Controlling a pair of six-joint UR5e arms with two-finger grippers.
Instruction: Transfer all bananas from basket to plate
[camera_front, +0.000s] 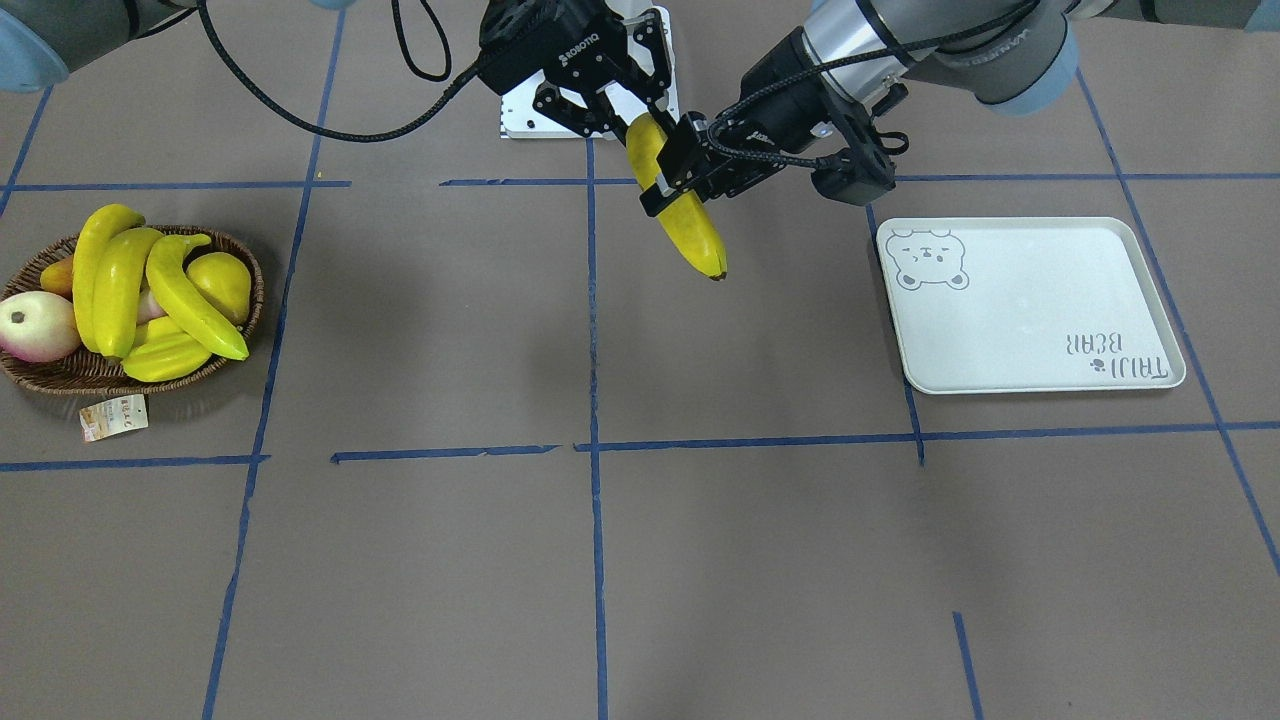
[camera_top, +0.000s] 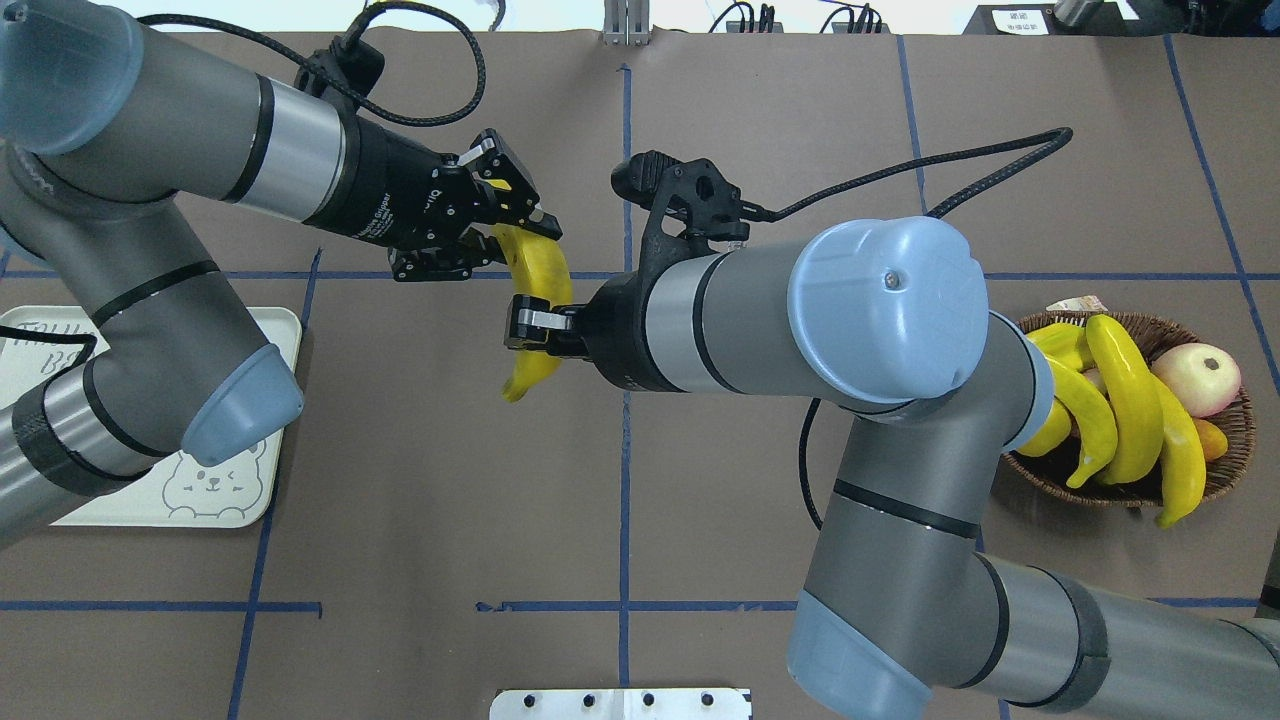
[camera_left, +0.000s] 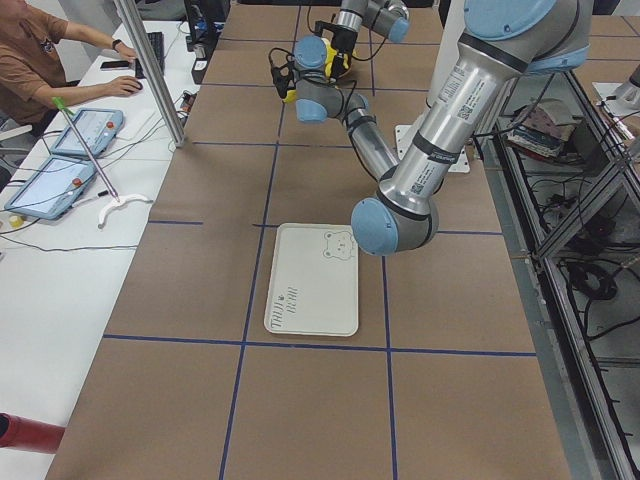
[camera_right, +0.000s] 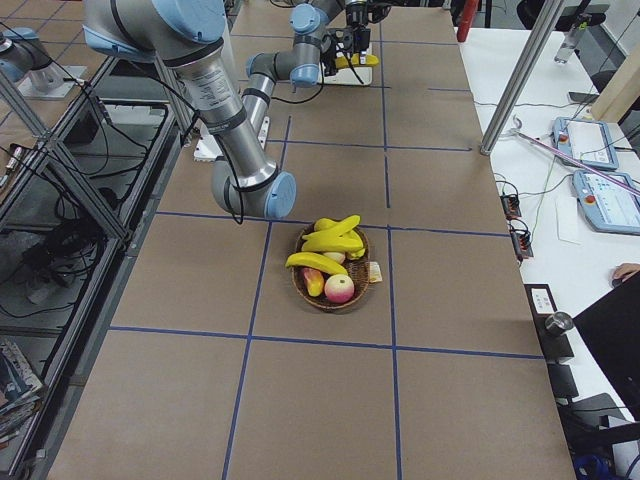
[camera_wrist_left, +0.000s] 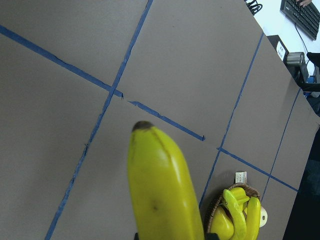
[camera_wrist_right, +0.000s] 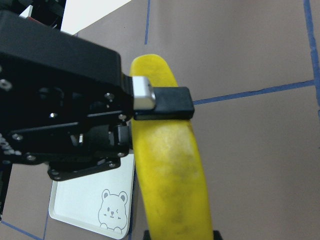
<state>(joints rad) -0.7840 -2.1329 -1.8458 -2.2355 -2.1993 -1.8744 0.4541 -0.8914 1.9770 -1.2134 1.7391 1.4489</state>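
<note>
The brown paper-covered counter is crossed by blue tape lines. On the robot's left side lies the flat, pale white rounded-rectangle plate with a grey bear face and grey lettering. On the robot's right sits the shallow oval brown wicker basket. In it three long curved yellow bananas lie side by side among other fruit.

A fourth long, glossy yellow banana hangs in the air over the counter's middle, well apart from basket and plate. Its long axis runs away from the robot, slanting slightly toward the plate side. Its dark tip points outward (how steeply it dips I cannot tell).

The black two-finger left claw is still closing around it. The black right claw pinches the end nearer the robot. A small paper tag lies just beside the basket.
</note>
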